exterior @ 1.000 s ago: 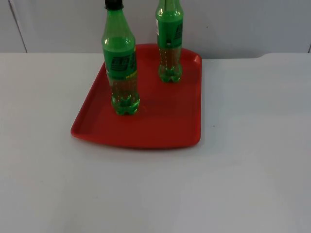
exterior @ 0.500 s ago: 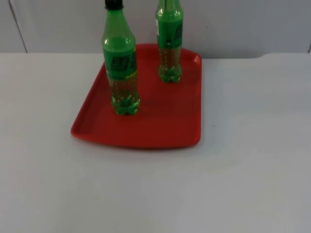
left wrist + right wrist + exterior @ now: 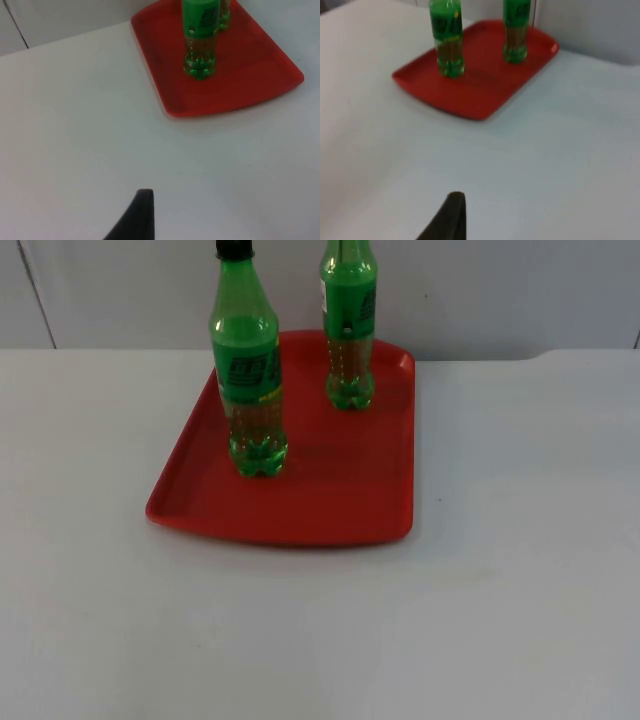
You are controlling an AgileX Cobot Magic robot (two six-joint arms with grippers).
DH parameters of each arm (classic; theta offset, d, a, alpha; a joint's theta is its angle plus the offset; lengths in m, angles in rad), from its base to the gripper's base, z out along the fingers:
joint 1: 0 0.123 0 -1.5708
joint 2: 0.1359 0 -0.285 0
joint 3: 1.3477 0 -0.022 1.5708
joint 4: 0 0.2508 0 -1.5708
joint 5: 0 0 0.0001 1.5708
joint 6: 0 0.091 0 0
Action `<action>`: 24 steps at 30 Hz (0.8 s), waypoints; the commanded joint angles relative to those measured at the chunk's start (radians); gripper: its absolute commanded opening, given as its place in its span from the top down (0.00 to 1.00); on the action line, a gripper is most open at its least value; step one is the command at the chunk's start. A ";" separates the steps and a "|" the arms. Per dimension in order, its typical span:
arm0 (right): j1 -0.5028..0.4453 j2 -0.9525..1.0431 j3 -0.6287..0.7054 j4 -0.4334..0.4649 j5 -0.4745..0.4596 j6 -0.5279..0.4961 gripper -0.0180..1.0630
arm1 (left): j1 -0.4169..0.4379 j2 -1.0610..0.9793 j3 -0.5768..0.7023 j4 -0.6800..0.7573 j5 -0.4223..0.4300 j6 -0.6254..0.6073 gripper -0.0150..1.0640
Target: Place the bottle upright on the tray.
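Note:
Two green bottles stand upright on a red tray (image 3: 330, 495). The nearer bottle (image 3: 250, 380) has a black cap and stands towards the tray's left side. The other bottle (image 3: 349, 330) stands near the tray's far right corner. The left wrist view has the capped bottle (image 3: 200, 45) on the tray (image 3: 240, 75) with the second bottle (image 3: 224, 12) behind it. My left gripper (image 3: 142, 215) waits over bare table, well away from the tray. The right wrist view takes in both bottles (image 3: 447, 40) (image 3: 516, 30) on the tray (image 3: 475, 87), and my right gripper (image 3: 452, 215) waits apart from them.
The white table top (image 3: 500, 590) spreads around the tray on all near sides. The grey partition wall (image 3: 500, 290) rises just behind the tray's far edge.

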 commanded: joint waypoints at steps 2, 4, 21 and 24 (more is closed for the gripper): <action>-0.003 -0.004 0.004 0.000 0.073 -0.003 0.01 | -0.005 -0.004 0.005 0.000 -0.001 0.001 0.01; -0.003 -0.004 0.012 0.000 0.030 -0.008 0.01 | -0.005 -0.004 0.005 0.003 -0.001 0.001 0.01; -0.003 -0.004 0.029 0.000 0.030 -0.036 0.01 | -0.005 -0.004 0.005 -0.002 -0.001 0.001 0.01; -0.003 -0.004 0.029 0.006 0.030 -0.051 0.01 | -0.005 -0.004 0.005 -0.002 -0.001 0.001 0.01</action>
